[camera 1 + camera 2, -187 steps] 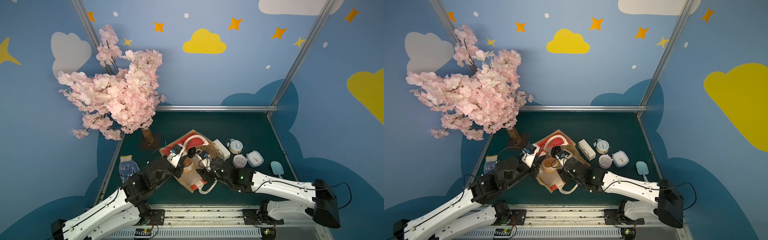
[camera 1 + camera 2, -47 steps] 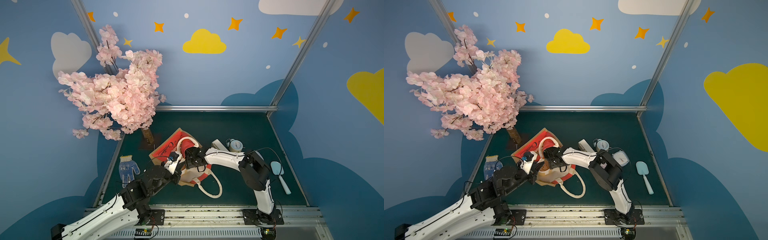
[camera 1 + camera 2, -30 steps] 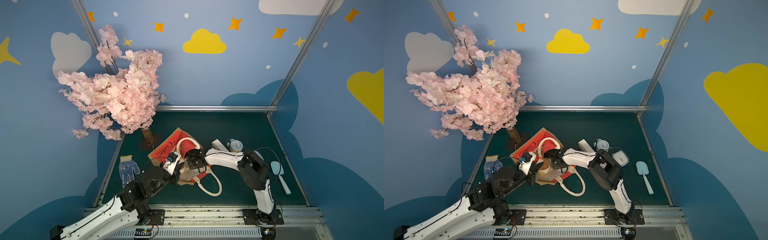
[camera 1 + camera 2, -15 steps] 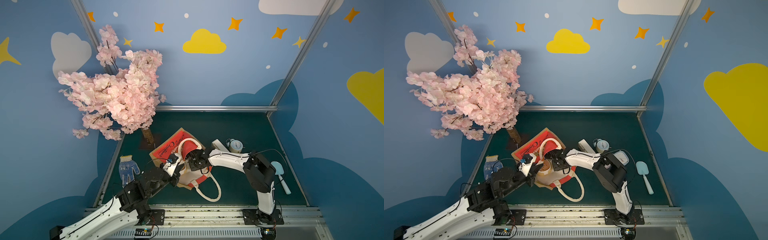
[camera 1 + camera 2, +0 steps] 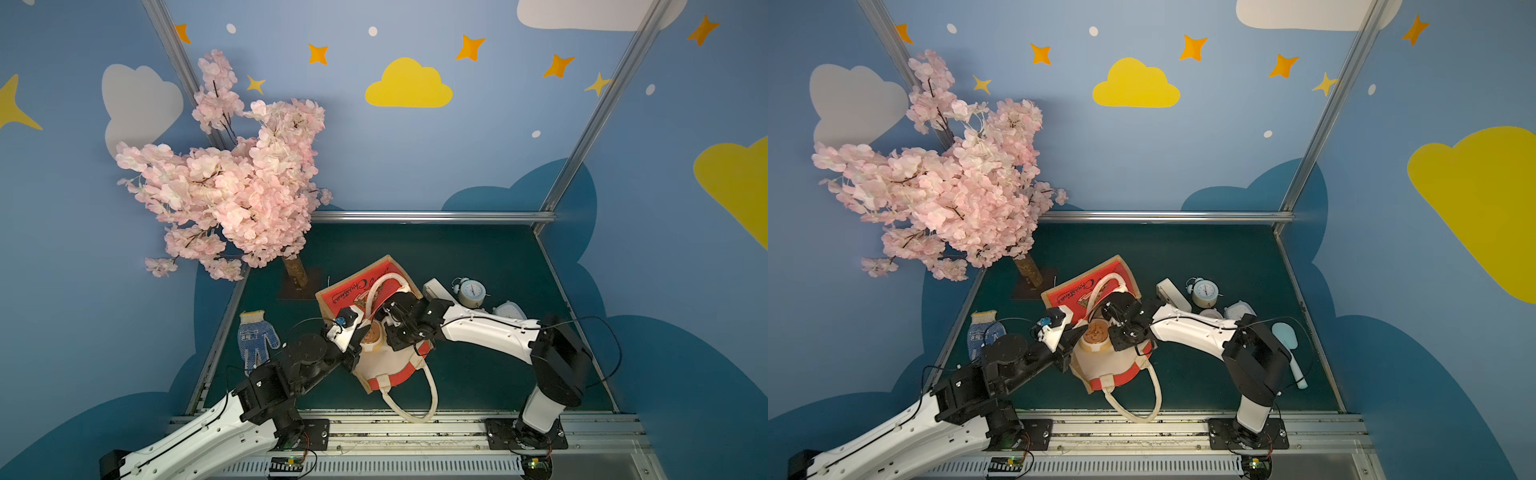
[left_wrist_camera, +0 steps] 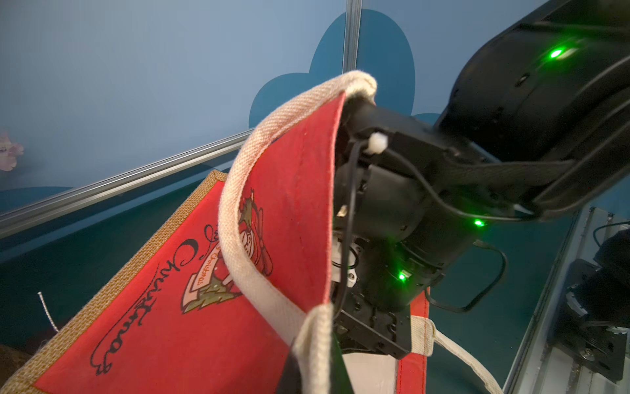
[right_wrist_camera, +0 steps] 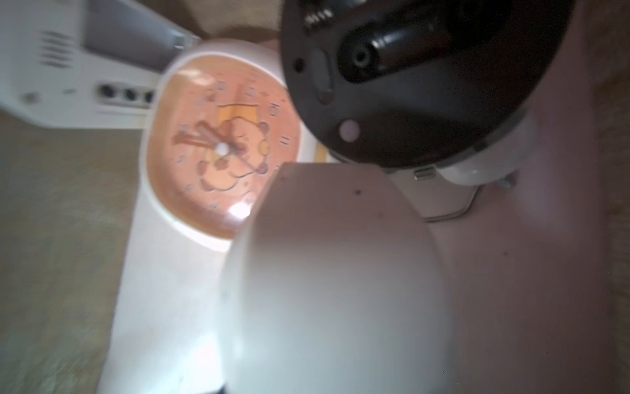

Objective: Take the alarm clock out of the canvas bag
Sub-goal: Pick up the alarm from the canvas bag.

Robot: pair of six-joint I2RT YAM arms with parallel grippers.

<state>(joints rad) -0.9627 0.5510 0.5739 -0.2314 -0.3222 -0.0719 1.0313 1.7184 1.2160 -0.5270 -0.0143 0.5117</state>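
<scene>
The right arm [image 5: 486,332] has reached into the canvas bag [image 5: 353,291].

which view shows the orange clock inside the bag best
The right wrist view: the orange clock is large there, face and hands visible, though blurred. In both top views the clock sits small inside the canvas bag. The left wrist view shows the bag's red face but not the clock.

Two matching arms here: the left arm [image 5: 199,440] and the right arm [image 5: 486,332] both wear glossy white shells on the long links, with chunky matte-black joint housings [image 5: 557,365]. Up close, the right arm's wrist is all black, dotted with small green lights [image 6: 402,275], and a thin black cable [image 6: 347,238] runs down from a white tie [image 6: 376,142]. The left end effector [image 6: 313,341] has dark, tapered fingers. Behind it there's a white camera mount [image 5: 347,330] with a blue plug [image 5: 340,321]. Black bolted base plates [image 5: 316,434] sit underneath.
</scene>
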